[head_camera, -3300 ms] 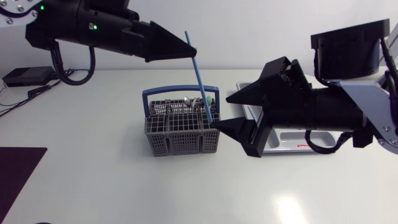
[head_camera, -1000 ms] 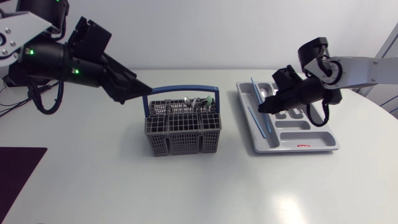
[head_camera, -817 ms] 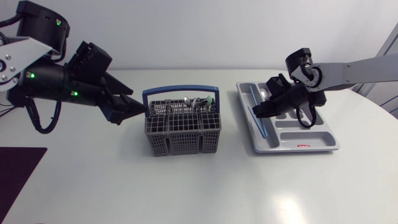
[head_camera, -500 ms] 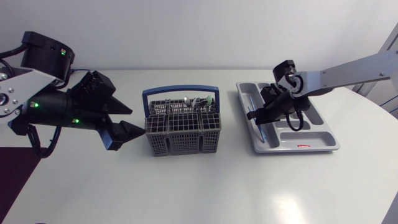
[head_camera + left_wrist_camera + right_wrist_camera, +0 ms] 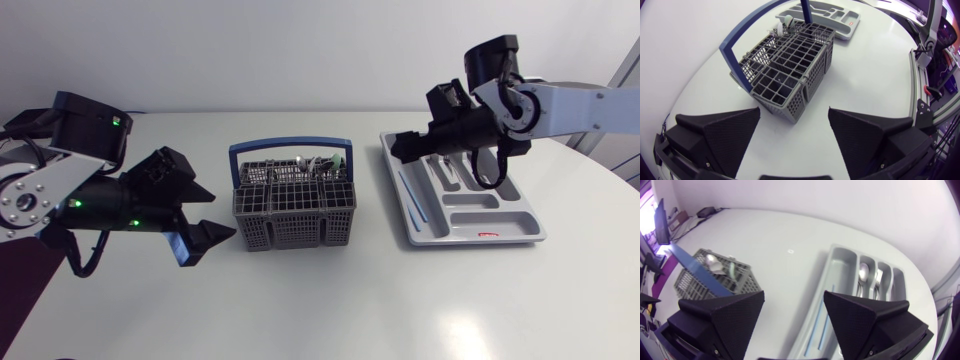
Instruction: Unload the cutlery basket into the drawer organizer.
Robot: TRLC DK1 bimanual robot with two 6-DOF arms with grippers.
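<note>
While both arms hang over a glossy white table (image 5: 330,300) that throws back soft glare, the cutlery basket (image 5: 295,215) sits just ahead of the left gripper (image 5: 794,110), near its tips but not touching. The matte black wedge fingers stand wide apart with nothing between them. The basket is a grey plastic lattice box split into square cells, spanned by a blue arched handle (image 5: 740,35). A few pieces of cutlery (image 5: 318,162) stand in the cells on the side farthest from the left gripper.

The right gripper (image 5: 793,295) is raised above the drawer organizer (image 5: 520,235), its broad textured fingers likewise spread and empty. The organizer is a smooth grey moulded tray with long parallel compartments. Two thin blue sticks lie flat in the long outer compartment, directly under the right gripper. A metal spoon (image 5: 863,272) and a fork (image 5: 879,277) lie in compartments ahead of it. Basket and organizer stand well apart on the tabletop.
</note>
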